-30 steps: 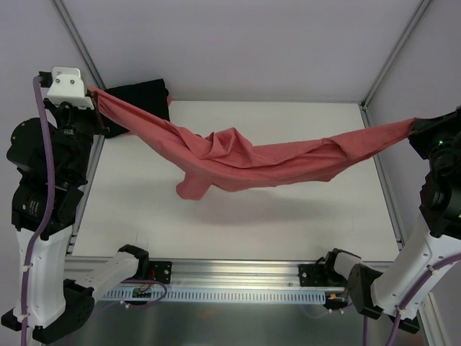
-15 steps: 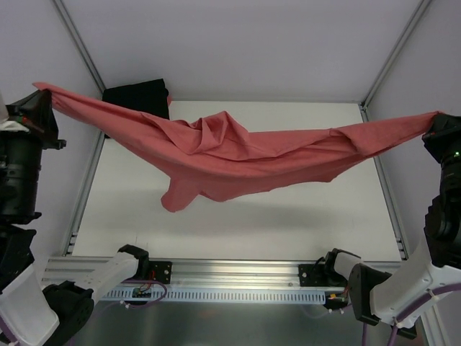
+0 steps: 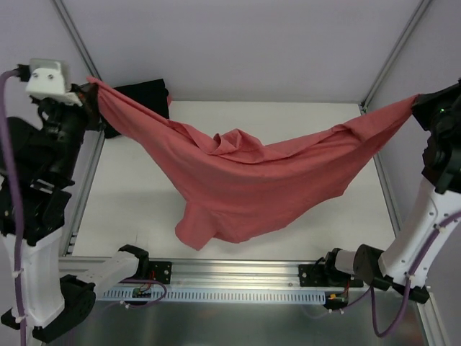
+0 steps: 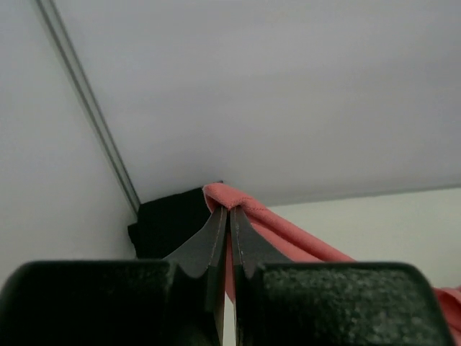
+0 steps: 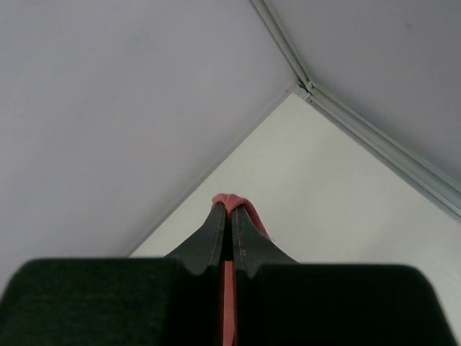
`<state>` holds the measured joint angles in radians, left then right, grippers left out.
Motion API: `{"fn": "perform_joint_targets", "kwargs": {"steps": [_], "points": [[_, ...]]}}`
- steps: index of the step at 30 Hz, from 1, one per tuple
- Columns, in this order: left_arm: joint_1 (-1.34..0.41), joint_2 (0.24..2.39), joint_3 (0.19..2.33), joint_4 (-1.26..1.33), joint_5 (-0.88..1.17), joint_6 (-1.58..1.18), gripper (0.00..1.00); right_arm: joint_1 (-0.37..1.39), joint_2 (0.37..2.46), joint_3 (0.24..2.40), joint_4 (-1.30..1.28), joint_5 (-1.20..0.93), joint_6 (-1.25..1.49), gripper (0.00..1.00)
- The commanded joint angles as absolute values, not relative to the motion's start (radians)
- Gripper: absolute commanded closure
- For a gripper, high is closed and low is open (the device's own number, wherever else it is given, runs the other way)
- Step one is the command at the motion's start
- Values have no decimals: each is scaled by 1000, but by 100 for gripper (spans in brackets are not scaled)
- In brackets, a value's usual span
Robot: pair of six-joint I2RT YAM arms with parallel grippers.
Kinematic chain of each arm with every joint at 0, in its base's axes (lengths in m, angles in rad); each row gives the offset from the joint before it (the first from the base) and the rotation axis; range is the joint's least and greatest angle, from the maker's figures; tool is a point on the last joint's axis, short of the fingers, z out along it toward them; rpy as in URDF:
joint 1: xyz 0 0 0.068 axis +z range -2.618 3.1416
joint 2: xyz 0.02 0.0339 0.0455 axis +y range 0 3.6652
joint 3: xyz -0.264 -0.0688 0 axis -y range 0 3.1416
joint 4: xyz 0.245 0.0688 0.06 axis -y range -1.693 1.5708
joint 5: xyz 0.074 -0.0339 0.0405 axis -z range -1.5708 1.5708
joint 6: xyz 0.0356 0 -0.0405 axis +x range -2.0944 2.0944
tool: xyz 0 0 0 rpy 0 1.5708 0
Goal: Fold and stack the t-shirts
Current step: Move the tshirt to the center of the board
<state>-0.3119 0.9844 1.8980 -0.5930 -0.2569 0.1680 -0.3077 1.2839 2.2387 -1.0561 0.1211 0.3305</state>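
Sagging over the white table (image 3: pixel 130 209), the coral-red t-shirt (image 3: pixel 238 187) hangs pinched by the left gripper (image 3: pixel 88 88) and right gripper (image 3: pixel 416 103); black t-shirt (image 3: pixel 144 94) at eleven o'clock.

Coral-red t-shirt (image 3: pixel 245 180): span slackened, sag deepened.
Left gripper (image 3: pixel 89 85) and right gripper (image 3: pixel 415 103) drawn inward since half a second ago; cloth between droops lower, hanging lobe nearer the front of the table (image 3: pixel 360 216).

Jaws pinched tight on the red shirt (image 5: pixel 232 200) — just a small bunched nub pokes past the tips, plus a thin strip between them lower down. Behind: white table (image 5: pixel 324 216), pale wall (image 5: pixel 108 108), metal rail (image 5: pixel 374 144) running diagonally.
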Motion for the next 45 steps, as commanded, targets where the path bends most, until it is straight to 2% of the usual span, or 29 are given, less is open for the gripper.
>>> {"fn": "perform_joint_targets", "kwargs": {"steps": [1,8,9,10,11,12,13,18,22,26,30,31,32,34,35,36,41,45], "points": [[-296,1087,1849,-465,-209,127,100,-313,1397,2180,-917,68,377,100],[-296,1307,1812,-434,-134,49,100,-319,1653,1991,-623,-144,466,100],[-296,1321,1795,-428,-120,34,100,-319,1749,2000,-589,-176,468,100],[-298,1330,1786,-419,-82,5,100,-316,1802,2006,-513,-210,463,88],[-298,1341,1775,-407,-65,3,100,-313,1850,2011,-459,-278,459,70],[-302,1341,1740,-391,-54,-33,100,-308,1924,2034,-407,-284,456,12],[-307,1341,1721,-365,-48,-35,100,-296,1946,2039,-379,-290,448,1],[-319,1309,1642,-348,-64,-29,100,-269,1918,2069,-348,-348,403,1],[-321,1264,1551,-319,-78,-35,100,-221,1790,2017,-438,-445,364,1],[-322,1226,1462,-314,-66,-40,100,-72,1539,1731,-514,-478,337,0],[-334,1181,1396,-314,-110,-9,100,159,1447,1519,-624,-511,341,1],[-337,1171,1384,-321,-195,4,100,193,1433,1473,-624,-517,357,1],[-345,1152,1359,-330,-257,20,87,225,1427,1436,-626,-549,368,1],[-347,1138,1342,-376,-447,37,41,316,1430,1356,-644,-566,380,1],[-345,1120,1324,-388,-495,57,28,348,1436,1341,-666,-583,374,1],[-345,1106,1312,-396,-530,64,2,407,1462,1335,-692,-583,364,0],[-345,983,1261,-385,-517,13,1,566,1525,1328,-700,-540,357,1],[-368,945,1281,-458,-491,-58,1,698,1644,1413,-725,-532,357,1]]}}
